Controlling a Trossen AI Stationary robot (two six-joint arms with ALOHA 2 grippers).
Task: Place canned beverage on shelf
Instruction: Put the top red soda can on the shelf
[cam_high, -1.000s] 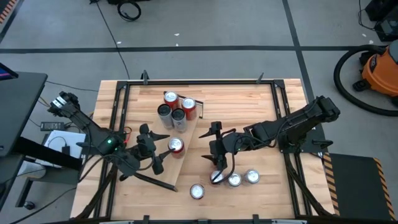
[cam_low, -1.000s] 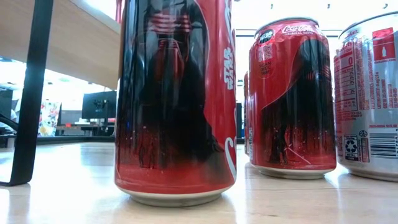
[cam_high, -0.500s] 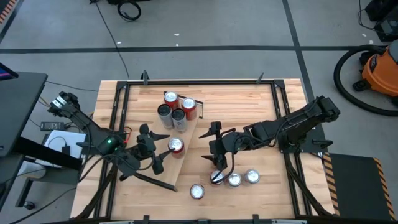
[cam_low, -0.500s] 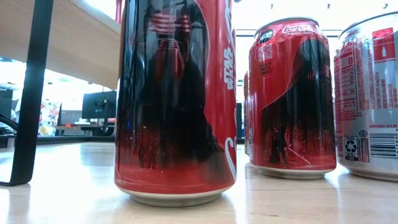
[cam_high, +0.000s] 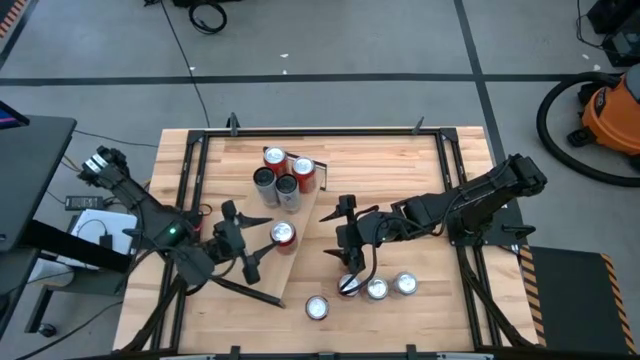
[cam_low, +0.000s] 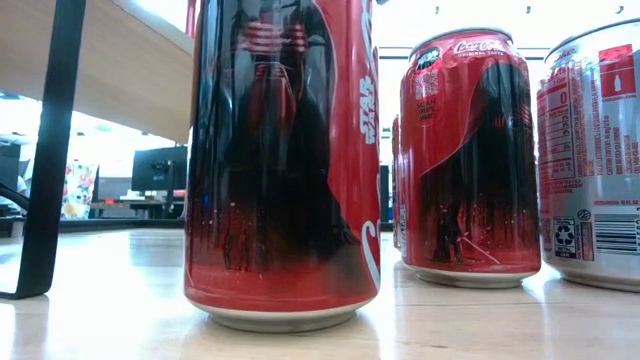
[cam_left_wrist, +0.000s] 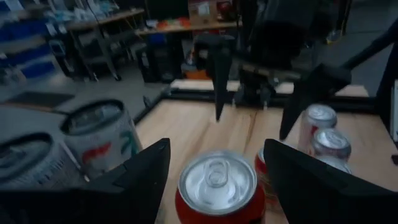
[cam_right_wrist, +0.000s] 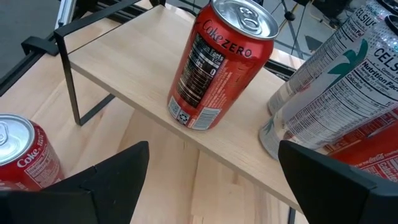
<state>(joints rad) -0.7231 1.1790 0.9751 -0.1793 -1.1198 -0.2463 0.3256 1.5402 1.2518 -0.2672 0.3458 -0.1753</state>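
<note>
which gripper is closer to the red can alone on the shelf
Left. The left gripper sits right beside the red can, open fingers flanking it without gripping. The right gripper is open farther off, past the shelf edge.

My left arm comes in from about nine o'clock, its elbow out past the table edge, the forearm slanting inward so the wrist points toward three o'clock. My left gripper (cam_high: 250, 243) is held high with its two dark fingers (cam_left_wrist: 134, 180) spread apart, a clear gap between them and neither pad pressing on anything. My right arm reaches in from about three o'clock, shoulder block near the table's edge, forearm stretched toward nine o'clock and the wrist bent downward. My right gripper (cam_high: 347, 240) faces the left one across the middle, its fingers (cam_right_wrist: 109, 177) set wide and holding nothing.
</note>
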